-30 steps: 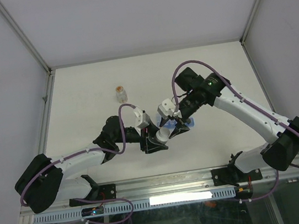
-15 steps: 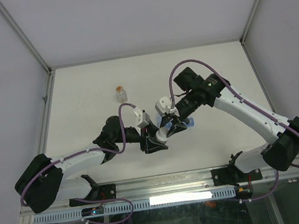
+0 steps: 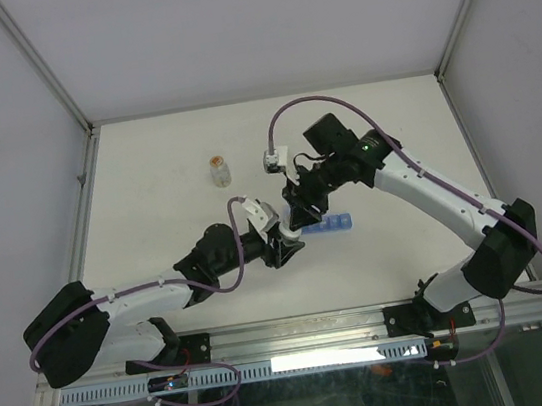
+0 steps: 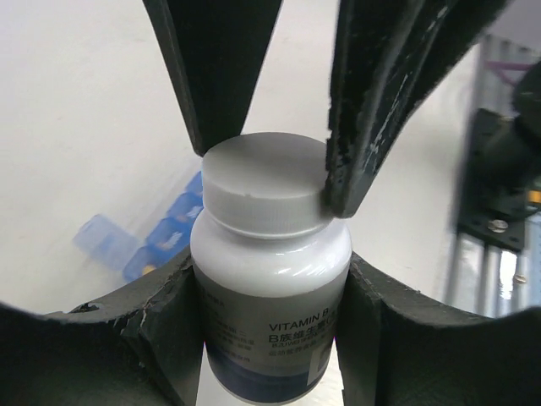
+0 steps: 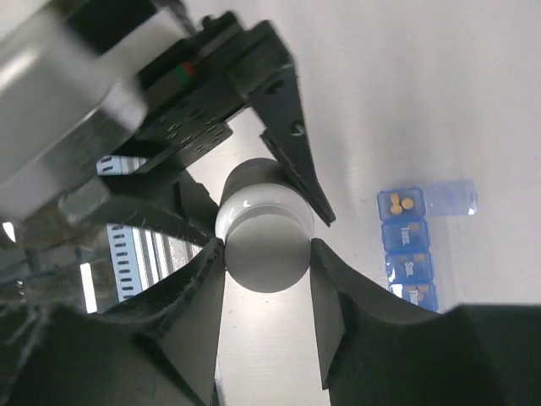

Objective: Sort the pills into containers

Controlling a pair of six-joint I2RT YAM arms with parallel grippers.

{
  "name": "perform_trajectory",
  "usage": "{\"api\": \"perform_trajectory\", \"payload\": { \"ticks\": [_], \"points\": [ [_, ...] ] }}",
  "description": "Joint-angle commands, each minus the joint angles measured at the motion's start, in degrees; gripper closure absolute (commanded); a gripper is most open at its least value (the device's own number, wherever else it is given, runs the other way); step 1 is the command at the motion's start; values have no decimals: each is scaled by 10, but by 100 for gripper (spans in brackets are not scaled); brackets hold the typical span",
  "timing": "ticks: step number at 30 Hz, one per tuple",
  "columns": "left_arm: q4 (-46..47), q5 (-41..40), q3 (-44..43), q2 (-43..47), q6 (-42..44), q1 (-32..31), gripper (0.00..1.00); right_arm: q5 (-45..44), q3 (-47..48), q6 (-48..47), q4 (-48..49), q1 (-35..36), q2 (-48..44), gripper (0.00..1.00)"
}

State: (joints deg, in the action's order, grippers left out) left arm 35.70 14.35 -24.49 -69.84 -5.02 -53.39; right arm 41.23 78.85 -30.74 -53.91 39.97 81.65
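My left gripper (image 3: 286,248) is shut on the body of a white vitamin bottle (image 4: 270,288) with a dark blue band, holding it upright above the table. My right gripper (image 3: 299,217) is shut on the bottle's white cap (image 5: 266,245) from above. Its fingers (image 4: 380,110) press on both sides of the cap (image 4: 266,190). The containers, a blue translucent compartment strip (image 3: 330,223), lie on the table just right of the grippers. In the right wrist view the strip (image 5: 407,249) has its end lid open, with orange pills (image 5: 399,203) inside. The strip also shows in the left wrist view (image 4: 161,241).
A small clear vial with orange (image 3: 218,171) stands on the table to the far left of the grippers. Metal frame rails (image 3: 84,204) border the white table on both sides, and a rail runs along the near edge.
The left arm has stretched a little forward, carrying the bottle. The right wrist has turned and moved a little forward and now stands over the bottle cap.
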Motion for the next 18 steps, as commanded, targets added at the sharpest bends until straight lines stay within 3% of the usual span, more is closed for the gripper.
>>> {"api": "perform_trajectory", "payload": {
  "ticks": [1, 5, 7, 11, 13, 18],
  "points": [
    [33, -178, -58, -19, 50, -10, 100, -40, 37, 145, 12, 3, 28, 82],
    [23, -167, -49, -22, 61, -10, 100, 2, 81, 108, -16, -25, 22, 23],
    [25, -138, -35, -12, 65, -9, 100, 27, 91, 92, -13, -51, 9, 6],
    [34, -48, -7, 14, 59, -1, 100, 82, 87, 6, -9, -81, -28, 1],
    [51, 39, 4, 25, 43, 16, 100, 130, 74, -88, -31, -81, -48, 1],
    [97, 246, 9, 30, -17, 55, 100, 219, 18, -547, -226, -80, -81, 1]
  ]
}}
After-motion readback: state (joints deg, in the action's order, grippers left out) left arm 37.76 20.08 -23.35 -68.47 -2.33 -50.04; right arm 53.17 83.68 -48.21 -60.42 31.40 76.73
